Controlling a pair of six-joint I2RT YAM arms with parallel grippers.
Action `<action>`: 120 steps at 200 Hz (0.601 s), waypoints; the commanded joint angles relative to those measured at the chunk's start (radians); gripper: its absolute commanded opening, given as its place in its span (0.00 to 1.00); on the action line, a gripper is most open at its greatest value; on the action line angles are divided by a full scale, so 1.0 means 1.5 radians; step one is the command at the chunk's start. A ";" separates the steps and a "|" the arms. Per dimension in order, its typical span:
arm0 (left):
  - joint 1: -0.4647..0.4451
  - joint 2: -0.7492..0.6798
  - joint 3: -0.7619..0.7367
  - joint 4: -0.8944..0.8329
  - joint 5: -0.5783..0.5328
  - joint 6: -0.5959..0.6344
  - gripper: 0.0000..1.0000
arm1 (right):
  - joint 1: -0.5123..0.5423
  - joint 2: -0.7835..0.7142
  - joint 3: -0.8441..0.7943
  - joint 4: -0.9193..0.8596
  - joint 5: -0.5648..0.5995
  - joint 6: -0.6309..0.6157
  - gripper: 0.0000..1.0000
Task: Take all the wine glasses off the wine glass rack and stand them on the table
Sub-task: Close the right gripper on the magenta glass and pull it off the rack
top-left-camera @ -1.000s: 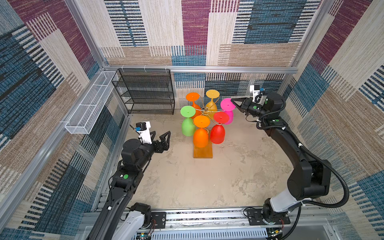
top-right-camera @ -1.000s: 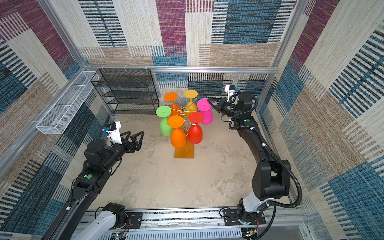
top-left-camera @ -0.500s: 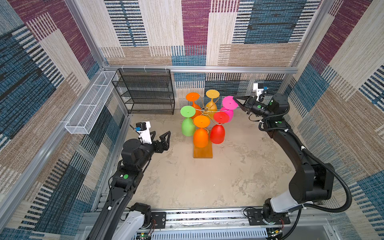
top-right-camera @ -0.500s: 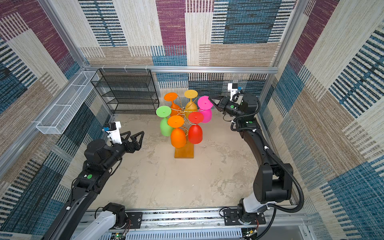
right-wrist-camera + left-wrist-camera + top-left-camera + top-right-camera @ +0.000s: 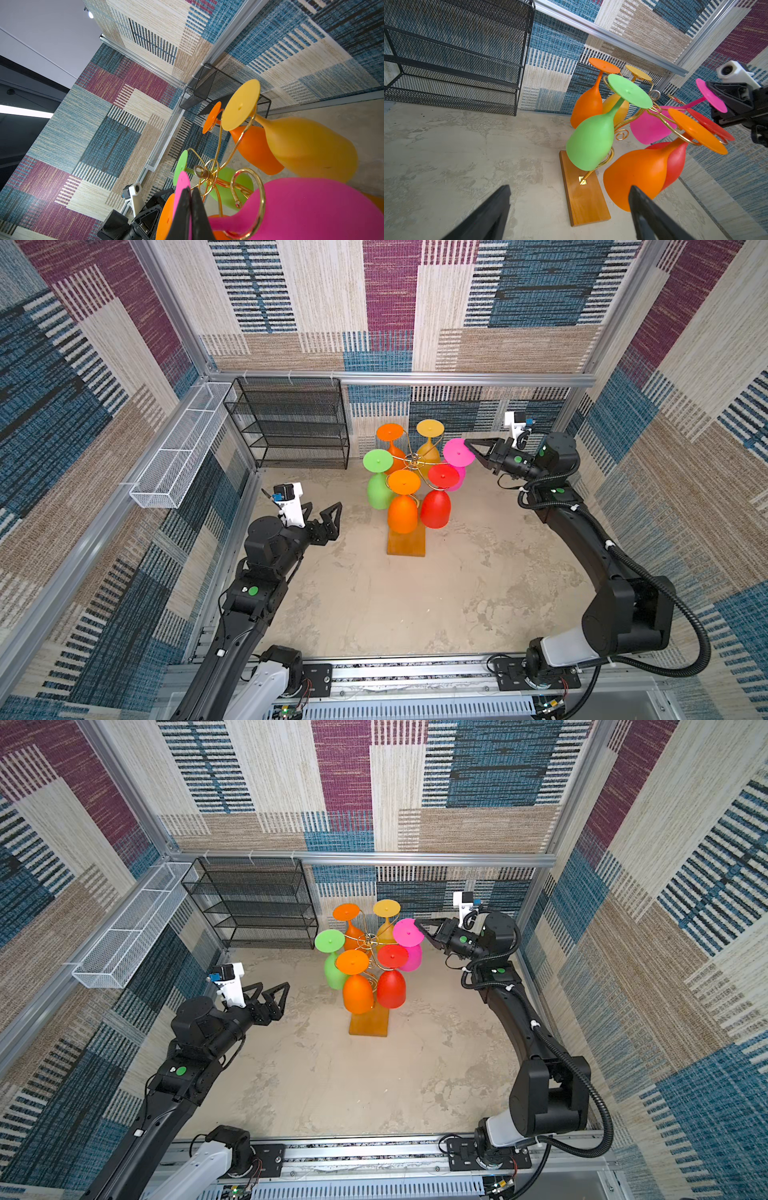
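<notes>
R arm's wrist has swung outward since a sec ago, tip shifting a little; L arm unchanged. We see the right gripper (image 5: 468,443) pinched shut on the foot rim of the pink wine glass (image 5: 457,452). Glass hangs tilted, stem still in a scroll arm of the wine glass rack (image 5: 406,542), which stands mid floor (image 5: 374,605). The left gripper (image 5: 323,509) has jaws wide apart, empty, well clear of the rack.

text: none readable | wine glass rack (image 5: 583,199) base: faint stamp, illegible
</notes>
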 commanded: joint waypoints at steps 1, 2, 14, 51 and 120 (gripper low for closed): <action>0.000 0.000 -0.001 0.029 0.012 0.005 0.91 | 0.009 0.012 0.018 -0.010 -0.006 -0.007 0.00; 0.000 0.000 -0.001 0.029 0.012 0.005 0.91 | 0.009 0.013 0.019 -0.010 -0.006 -0.008 0.00; 0.000 -0.001 0.000 0.027 0.011 0.006 0.91 | 0.016 0.024 0.032 -0.017 -0.006 -0.011 0.00; 0.000 -0.006 -0.001 0.025 0.008 0.009 0.91 | 0.031 0.067 0.076 -0.028 -0.001 -0.015 0.00; 0.000 -0.011 0.000 0.016 0.006 0.018 0.91 | 0.033 0.130 0.143 -0.042 0.027 -0.026 0.00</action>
